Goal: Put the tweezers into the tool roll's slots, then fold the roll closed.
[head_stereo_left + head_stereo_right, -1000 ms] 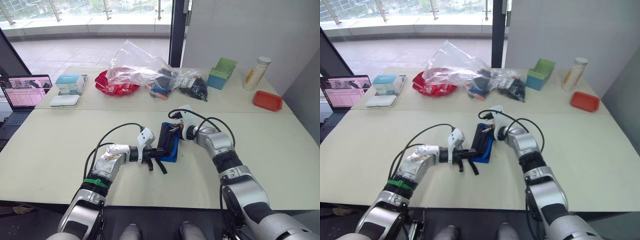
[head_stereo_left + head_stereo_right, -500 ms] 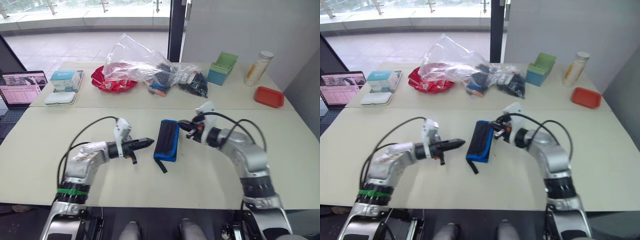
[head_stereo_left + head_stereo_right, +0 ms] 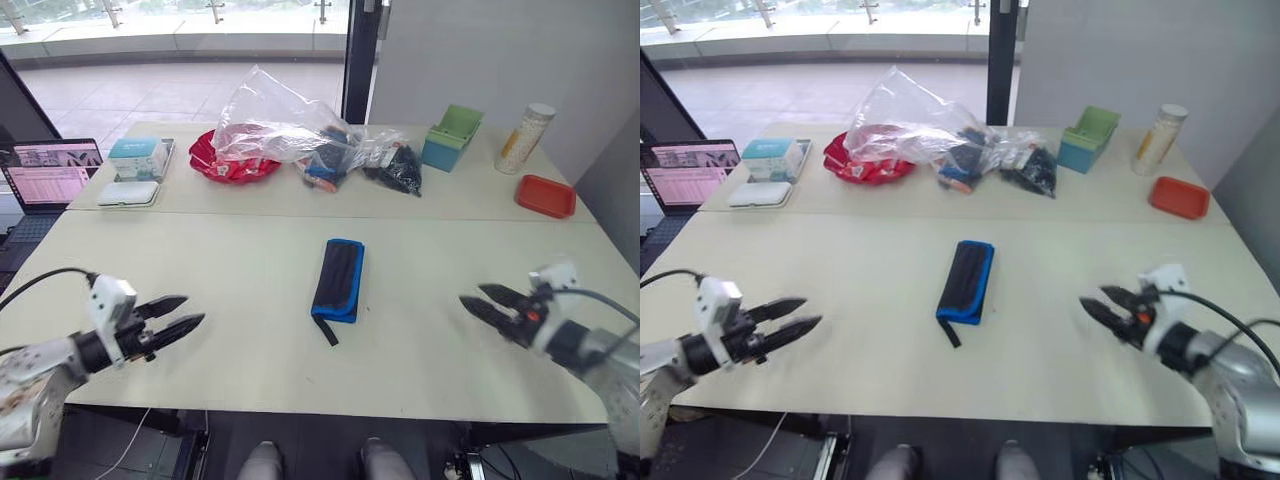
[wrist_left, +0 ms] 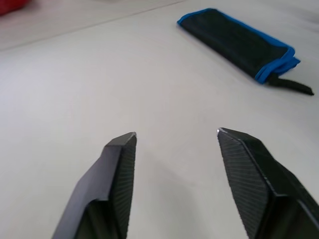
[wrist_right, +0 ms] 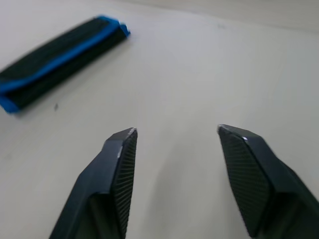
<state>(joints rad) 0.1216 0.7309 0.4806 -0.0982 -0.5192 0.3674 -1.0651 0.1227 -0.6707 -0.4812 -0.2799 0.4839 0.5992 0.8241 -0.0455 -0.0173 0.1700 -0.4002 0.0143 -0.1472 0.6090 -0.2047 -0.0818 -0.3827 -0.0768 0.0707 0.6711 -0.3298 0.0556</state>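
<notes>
Looking down from the head, you see the roll [image 3: 338, 278] folded shut mid-table, its strap [image 3: 329, 331] trailing toward you. Far back, a clear bag [image 3: 290, 130] holds dark items and a green bin [image 3: 451, 139] stands beside it. Your left gripper [image 4: 174, 137] is spread, empty; the right gripper [image 5: 175, 133] likewise, both well apart from the roll.
</notes>
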